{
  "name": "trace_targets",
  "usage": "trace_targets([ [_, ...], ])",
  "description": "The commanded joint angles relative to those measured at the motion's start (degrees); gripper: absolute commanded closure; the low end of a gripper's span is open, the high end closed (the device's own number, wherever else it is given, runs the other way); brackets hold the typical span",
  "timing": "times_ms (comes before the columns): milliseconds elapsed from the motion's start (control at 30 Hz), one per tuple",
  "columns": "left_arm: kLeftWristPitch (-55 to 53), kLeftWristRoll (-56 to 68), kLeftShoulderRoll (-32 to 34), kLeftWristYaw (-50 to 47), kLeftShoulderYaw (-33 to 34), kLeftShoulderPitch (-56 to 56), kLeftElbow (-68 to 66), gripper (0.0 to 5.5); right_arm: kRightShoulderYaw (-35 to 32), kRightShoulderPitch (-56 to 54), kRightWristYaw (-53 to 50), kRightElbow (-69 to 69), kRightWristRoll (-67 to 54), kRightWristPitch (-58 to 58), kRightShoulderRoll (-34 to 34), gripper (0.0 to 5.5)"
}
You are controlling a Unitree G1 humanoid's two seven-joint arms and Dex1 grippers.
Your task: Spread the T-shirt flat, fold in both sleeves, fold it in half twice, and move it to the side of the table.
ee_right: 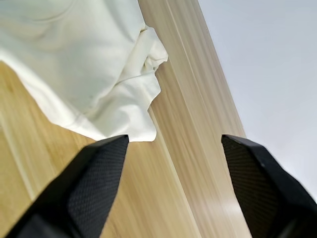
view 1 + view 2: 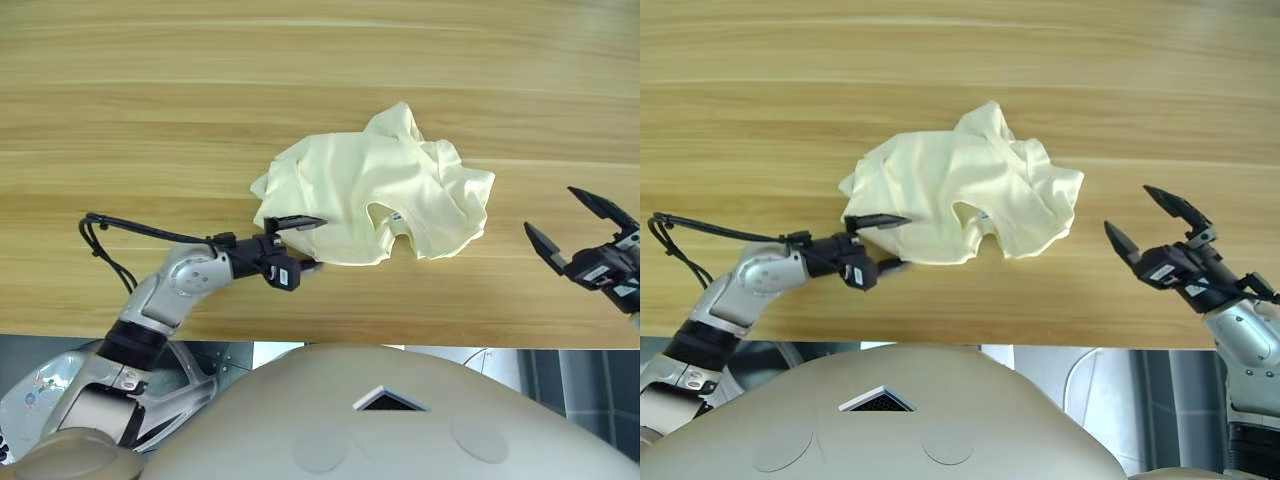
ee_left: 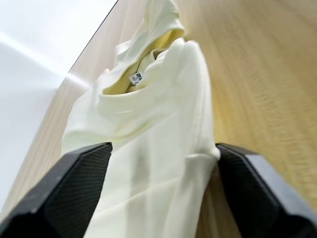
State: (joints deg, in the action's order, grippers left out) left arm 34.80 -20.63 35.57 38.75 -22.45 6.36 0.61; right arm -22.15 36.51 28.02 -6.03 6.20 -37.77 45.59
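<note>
The T-shirt (image 2: 370, 190), pale yellow, lies crumpled in a loose heap near the middle of the wooden worktop (image 2: 150, 100); it is not spread flat. Its neck opening (image 2: 388, 215) faces 6 o'clock, toward the robot. A small neck label (image 3: 135, 77) is sewn inside the collar. It carries dark print that is too small to read.

The left pincer (image 2: 318, 243) sits at the 7 o'clock corner of the heap. Its jaws stand apart, one finger over the hem and the other close to the worktop. A fold of fabric lies between the fingers (image 3: 79, 188), which are not closed on it.

The right pincer (image 2: 1127, 208) is at 4 o'clock from the T-shirt, clear of the fabric and above bare worktop. Its jaws are spread wide and hold nothing
</note>
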Motion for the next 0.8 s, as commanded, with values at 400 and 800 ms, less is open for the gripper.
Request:
trace_targets([
  [400, -4.4, -3.1, 1.9, -2.0, -1.0, 2.8, 1.4, 4.12, 4.6, 6.5, 0.1, 1.4, 6.1, 0.5, -4.4, 2.05],
  [800, -5.2, -4.0, 1.4, -4.6, -1.1, 2.0, 0.2, 5.49, 15.8, -4.9, -2.7, 9.8, 12.9, -2.5, -4.7, 2.05],
])
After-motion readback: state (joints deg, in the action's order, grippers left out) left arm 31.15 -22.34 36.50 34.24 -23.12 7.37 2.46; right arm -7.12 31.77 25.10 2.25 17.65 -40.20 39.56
